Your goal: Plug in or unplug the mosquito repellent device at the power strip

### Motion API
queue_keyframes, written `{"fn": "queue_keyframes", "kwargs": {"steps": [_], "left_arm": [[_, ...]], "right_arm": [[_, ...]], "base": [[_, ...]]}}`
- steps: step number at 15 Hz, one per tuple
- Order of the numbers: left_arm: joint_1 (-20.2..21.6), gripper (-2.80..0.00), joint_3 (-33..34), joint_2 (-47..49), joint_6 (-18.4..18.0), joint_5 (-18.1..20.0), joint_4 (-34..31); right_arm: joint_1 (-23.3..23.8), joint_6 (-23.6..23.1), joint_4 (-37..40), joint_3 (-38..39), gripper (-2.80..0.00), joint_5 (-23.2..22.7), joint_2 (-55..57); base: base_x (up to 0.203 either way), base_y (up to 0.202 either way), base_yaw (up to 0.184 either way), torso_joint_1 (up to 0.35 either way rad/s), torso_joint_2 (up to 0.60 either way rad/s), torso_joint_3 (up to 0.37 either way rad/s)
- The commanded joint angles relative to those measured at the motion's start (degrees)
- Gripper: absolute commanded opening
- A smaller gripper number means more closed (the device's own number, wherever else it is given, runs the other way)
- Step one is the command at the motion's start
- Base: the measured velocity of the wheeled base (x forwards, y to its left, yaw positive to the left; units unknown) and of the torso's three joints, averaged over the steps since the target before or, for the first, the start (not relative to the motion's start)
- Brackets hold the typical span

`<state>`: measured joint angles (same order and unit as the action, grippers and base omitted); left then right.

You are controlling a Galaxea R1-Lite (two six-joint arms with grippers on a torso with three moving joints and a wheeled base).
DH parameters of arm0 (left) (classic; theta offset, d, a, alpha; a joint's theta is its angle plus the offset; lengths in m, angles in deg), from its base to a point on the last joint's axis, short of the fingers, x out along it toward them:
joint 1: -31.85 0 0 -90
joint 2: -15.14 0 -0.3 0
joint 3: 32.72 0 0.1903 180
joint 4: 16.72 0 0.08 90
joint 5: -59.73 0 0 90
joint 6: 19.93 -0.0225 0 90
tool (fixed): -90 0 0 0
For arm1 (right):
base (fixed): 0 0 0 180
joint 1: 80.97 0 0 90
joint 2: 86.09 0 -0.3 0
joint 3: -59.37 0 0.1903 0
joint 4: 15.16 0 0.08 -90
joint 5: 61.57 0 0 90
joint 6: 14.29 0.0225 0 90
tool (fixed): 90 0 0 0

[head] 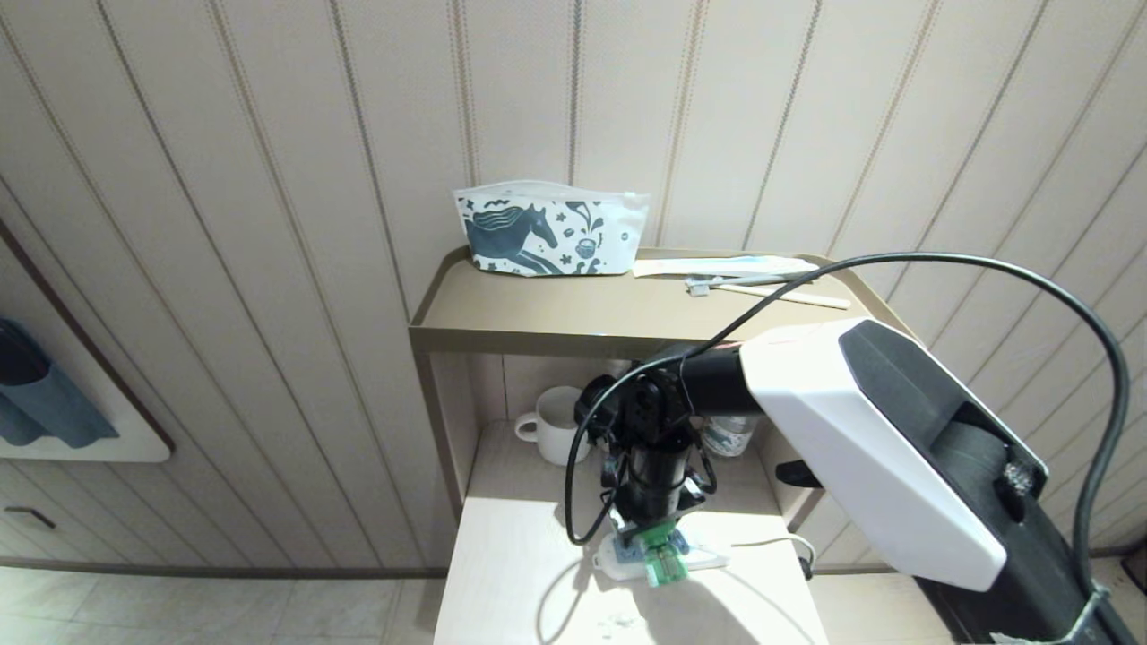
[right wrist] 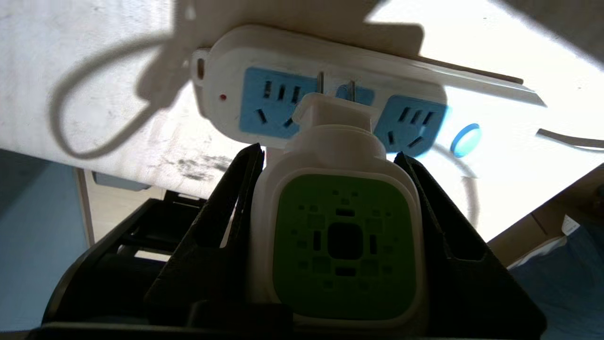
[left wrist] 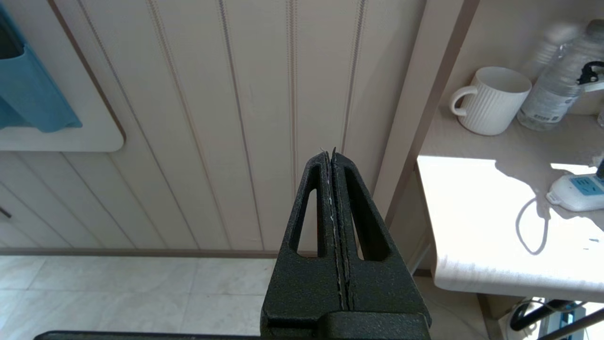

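Observation:
My right gripper (right wrist: 329,153) is shut on the mosquito repellent device (right wrist: 344,236), its fingers pressing the white sides of the head, the green vented face toward the wrist camera. The device's two metal prongs show bare, right at the middle socket face of the power strip (right wrist: 226,56); whether their tips are in the slots I cannot tell. In the head view the right gripper (head: 654,533) points down over the device (head: 665,563) and power strip (head: 708,562) on the white tabletop. The left gripper (left wrist: 330,156) is shut and empty, parked left of the table, off the floor.
A white mug (head: 556,425) and a clear water bottle (left wrist: 557,94) stand at the back under the shelf. On the upper shelf (head: 573,313) lie a horse-print pouch (head: 547,228) and a toothbrush (head: 762,288). The strip's white cord (head: 775,541) runs off to the right.

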<state>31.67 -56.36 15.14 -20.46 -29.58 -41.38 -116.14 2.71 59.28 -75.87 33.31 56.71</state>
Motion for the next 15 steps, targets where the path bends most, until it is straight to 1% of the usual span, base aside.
{"fn": "queue_keyframes", "kwargs": {"steps": [1, 8, 15], "left_arm": [[0.0, -2.8, 0.0, 0.1, 0.0, 0.0, 0.0], [0.0, -2.8, 0.0, 0.1, 0.0, 0.0, 0.1], [0.0, -2.8, 0.0, 0.1, 0.0, 0.0, 0.0]], "right_arm": [[0.2, 0.1, -0.1, 0.0, -2.8, 1.0, 1.2], [1.3, 0.1, 0.1, 0.3, -2.8, 1.3, 1.9], [1.2, 0.0, 0.4, 3.7, -2.8, 1.3, 0.5]], "base": [[0.0, 0.0, 0.0, 0.0, 0.0, 0.0], [0.0, 0.0, 0.0, 0.0, 0.0, 0.0], [0.0, 0.0, 0.0, 0.0, 0.0, 0.0]]}}
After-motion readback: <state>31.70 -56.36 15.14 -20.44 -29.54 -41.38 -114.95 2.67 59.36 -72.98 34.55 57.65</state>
